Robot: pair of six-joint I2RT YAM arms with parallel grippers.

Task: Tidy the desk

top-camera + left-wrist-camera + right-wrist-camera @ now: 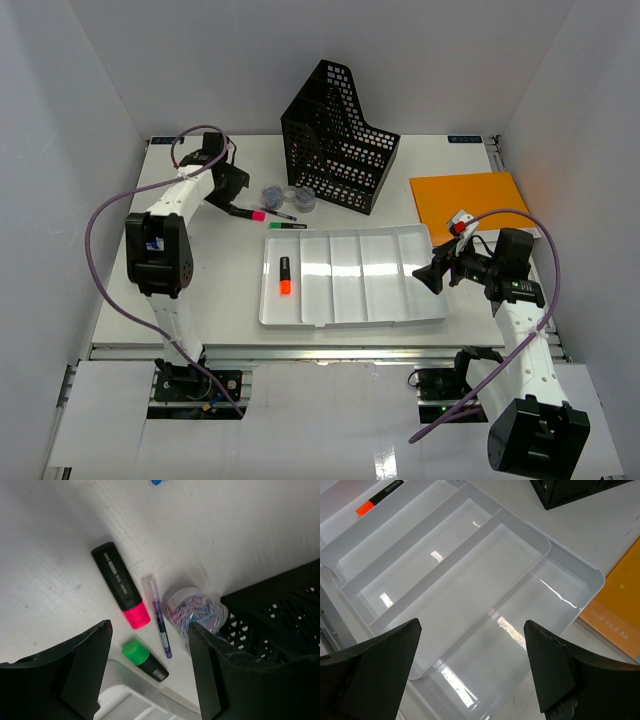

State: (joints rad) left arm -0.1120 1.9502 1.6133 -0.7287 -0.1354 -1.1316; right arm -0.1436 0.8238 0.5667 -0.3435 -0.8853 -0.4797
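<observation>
Left wrist view: left pincer [149, 625] gaping, empty above pink highlighter [120, 585], right pincer [471, 625] wide, empty over tray [592, 577]; risk of snagging adjacent pen [159, 615], knocking clip jar [195, 610] if closed askew.

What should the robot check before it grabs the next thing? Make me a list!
1. Left gripper open and holding nothing: ok.
2. Pink highlighter lying flat on the desk, below the left gripper: ok.
3. Space around the pink highlighter: not ok, the purple pen lies right beside its pink cap.
4. Room in the tray: ok, only the orange highlighter is in it, in the leftmost compartment.
5. Right gripper out of the way: ok, open above the tray's right end, holding nothing.
6. Paper clip jar closed: cannot tell.
</observation>
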